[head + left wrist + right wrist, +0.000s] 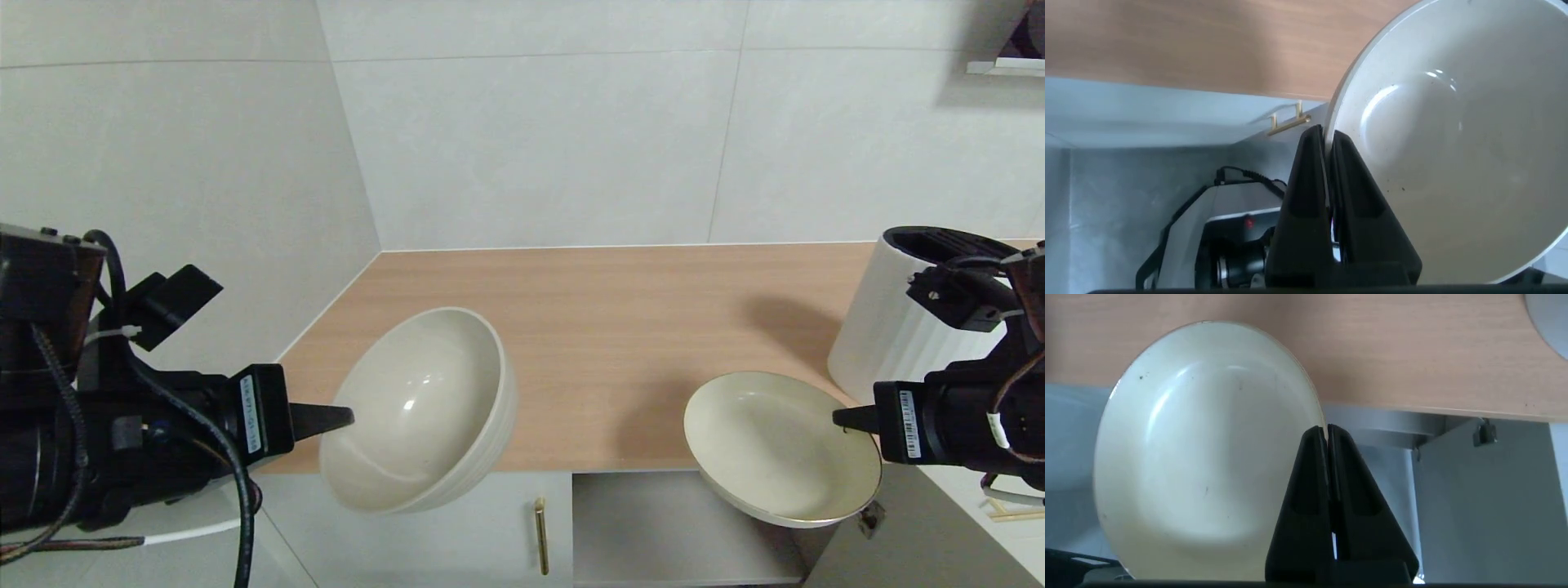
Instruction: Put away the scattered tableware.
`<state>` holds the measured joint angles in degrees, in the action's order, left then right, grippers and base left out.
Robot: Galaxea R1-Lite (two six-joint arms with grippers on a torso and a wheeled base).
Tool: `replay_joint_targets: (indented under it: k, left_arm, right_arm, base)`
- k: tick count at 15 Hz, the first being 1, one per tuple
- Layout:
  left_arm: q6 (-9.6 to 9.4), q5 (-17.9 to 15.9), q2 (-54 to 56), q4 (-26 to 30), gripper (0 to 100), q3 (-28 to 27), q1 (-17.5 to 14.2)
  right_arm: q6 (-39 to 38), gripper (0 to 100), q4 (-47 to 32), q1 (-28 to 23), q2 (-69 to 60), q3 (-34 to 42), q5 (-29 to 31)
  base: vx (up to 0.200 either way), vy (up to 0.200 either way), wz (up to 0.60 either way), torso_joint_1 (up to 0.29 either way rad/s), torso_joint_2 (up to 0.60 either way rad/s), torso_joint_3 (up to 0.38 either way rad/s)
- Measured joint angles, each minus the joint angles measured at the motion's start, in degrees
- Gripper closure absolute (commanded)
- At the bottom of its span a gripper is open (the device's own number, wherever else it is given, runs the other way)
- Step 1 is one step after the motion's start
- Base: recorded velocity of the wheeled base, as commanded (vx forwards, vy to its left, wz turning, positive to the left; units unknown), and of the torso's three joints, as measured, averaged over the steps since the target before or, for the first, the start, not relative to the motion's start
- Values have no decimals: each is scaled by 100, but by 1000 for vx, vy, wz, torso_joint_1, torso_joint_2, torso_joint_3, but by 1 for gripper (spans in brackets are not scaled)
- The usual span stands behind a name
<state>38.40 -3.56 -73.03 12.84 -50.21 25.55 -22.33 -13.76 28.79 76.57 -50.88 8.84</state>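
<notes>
From the head camera, the left gripper point(347, 416) pinches the near rim of the bowl point(424, 408), and the right gripper point(841, 418) pinches the plate point(775, 445) by its edge. Both dishes hang over the front of the counter point(612, 327). The open cupboard point(653, 523) lies below, closer to the plate and the right arm. At the left wrist, the left gripper point(1327, 139) is clamped on the rim of the bowl point(1470, 147). At the right wrist, the right gripper point(1326, 434) is closed on the rim of the plate point(1208, 449).

Nothing readable: left gripper point(347, 416) carries a white barcode sticker point(251, 414), right gripper point(838, 418) a matching label point(908, 423), print too small.
</notes>
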Motion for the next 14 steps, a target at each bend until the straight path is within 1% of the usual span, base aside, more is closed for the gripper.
replay_joint_targets:
  k: [3,7,14]
  left_arm:
    - [0,-2,-32,-1,100,11,10]
    - [-2,-134,-34,10,100,11,13]
    - [-2,-134,-135,24,100,44,11]
  right_arm:
    - [-7,100,-2,-9,-2,15,2]
    - [-18,100,6,-9,-26,76,0]
    - [-7,100,90,-18,0,161,11]
  base:
    - [-200,0,0,11,1,1]
    - [0,0,0,0,0,0]
    - [0,0,0,0,0,0]
